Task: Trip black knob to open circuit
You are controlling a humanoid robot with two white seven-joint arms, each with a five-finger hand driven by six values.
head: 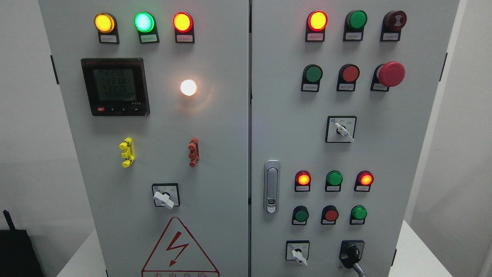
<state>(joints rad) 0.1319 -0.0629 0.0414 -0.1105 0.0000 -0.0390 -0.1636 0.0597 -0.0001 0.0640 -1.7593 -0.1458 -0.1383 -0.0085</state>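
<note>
The black knob (351, 252) sits at the bottom right of the right cabinet door (384, 154), its handle pointing down and right, just beside a white selector switch (298, 254) on its left. Above it stand a row of green and red push buttons (330, 214). No robot hand shows, so its state cannot be told; nothing touches the knob.

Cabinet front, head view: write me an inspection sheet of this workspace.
Surface: grey two-door cabinet, doors closed.
Job's things: black knob at right door's lower right, untouched.
Clutter: nothing seen.
Grippers: no hand in view.
Cables: grey cable runs down from below the black knob.
Surroundings: meter lit; white lamp glowing; red mushroom button upper right; door latch; white walls; dark object at lower left.
</note>
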